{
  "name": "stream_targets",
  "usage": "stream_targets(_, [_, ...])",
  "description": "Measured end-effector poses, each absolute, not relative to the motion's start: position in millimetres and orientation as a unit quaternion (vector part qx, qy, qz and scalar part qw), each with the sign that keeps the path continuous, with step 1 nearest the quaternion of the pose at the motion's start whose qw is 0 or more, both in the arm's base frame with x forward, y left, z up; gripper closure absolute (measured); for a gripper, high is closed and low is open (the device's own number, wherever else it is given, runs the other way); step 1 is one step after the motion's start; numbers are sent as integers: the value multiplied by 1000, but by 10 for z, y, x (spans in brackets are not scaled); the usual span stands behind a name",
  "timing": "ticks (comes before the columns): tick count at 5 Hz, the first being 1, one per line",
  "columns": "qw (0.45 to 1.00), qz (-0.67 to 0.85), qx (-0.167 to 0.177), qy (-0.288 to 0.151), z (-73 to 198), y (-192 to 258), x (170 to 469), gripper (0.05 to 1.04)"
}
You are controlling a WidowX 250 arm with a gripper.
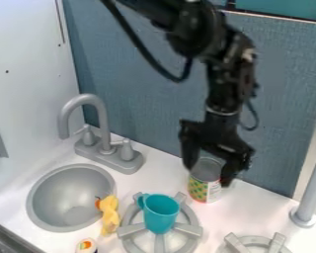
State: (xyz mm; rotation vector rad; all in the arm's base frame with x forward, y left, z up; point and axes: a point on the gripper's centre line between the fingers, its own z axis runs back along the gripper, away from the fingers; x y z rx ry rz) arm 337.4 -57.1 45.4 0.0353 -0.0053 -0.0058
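The black gripper (209, 170) hangs at the right of centre, its two fingers apart on either side of the upper part of a tin can (203, 190). The can stands upright on the white counter by the back wall, its label patterned in green and yellow; whether the fingers touch it I cannot tell. In front and to the left of it, a teal cup (161, 213) stands upright on a grey burner (132, 231). A yellow toy (109, 215) with an orange tip lies between the sink and that burner.
The grey sink bowl (67, 197) is at the left, with a tall grey faucet (101, 113) behind it. A small white item (86, 245) sits at the front edge. Another burner (256, 244) is at the lower right, and a grey post (312, 183) rises at the right edge.
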Motion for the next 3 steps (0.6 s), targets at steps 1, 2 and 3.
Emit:
stream_targets(1, [1000,3,14,-3,461,-526,3381,83])
stream_targets(2, [1000,3,13,-3,461,-533,3380,83])
stream_targets(3, [1000,4,13,-3,461,-528,3381,83])
